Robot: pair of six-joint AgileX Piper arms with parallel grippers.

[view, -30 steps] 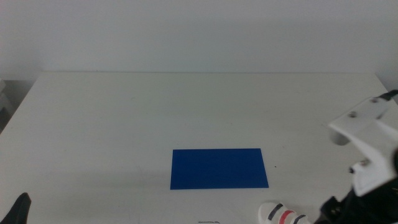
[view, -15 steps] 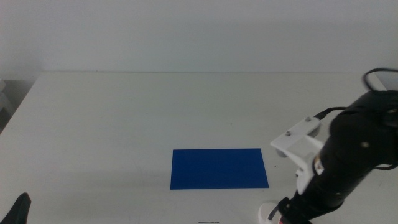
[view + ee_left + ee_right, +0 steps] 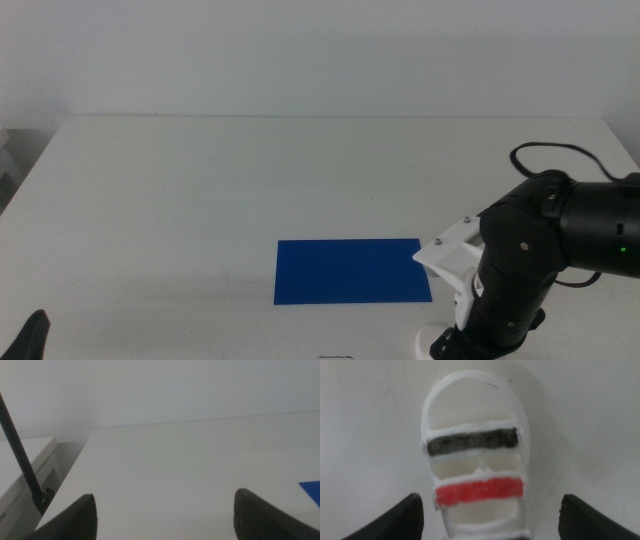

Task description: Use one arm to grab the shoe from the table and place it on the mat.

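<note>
The white shoe (image 3: 475, 455), with a dark grey strap and a red strap showing, lies on the white table (image 3: 200, 190). In the right wrist view it sits between the two spread jaws of my open right gripper (image 3: 487, 515), which hangs right above it. In the middle view the right arm (image 3: 520, 270) covers the shoe at the front right edge; only a white sliver (image 3: 428, 340) shows. The deep blue mat (image 3: 352, 270) lies flat just left of and behind that arm. My left gripper (image 3: 165, 510) is open and empty at the front left corner (image 3: 28, 338).
The table's left edge and a dark pole (image 3: 22, 465) over a lower white surface show in the left wrist view. A corner of the mat (image 3: 312, 491) shows there too. A black cable (image 3: 560, 155) loops off the right arm.
The right arm has swung leftward and lowered over the shoe, covering it in the middle view. The mat and the left gripper have not moved.
</note>
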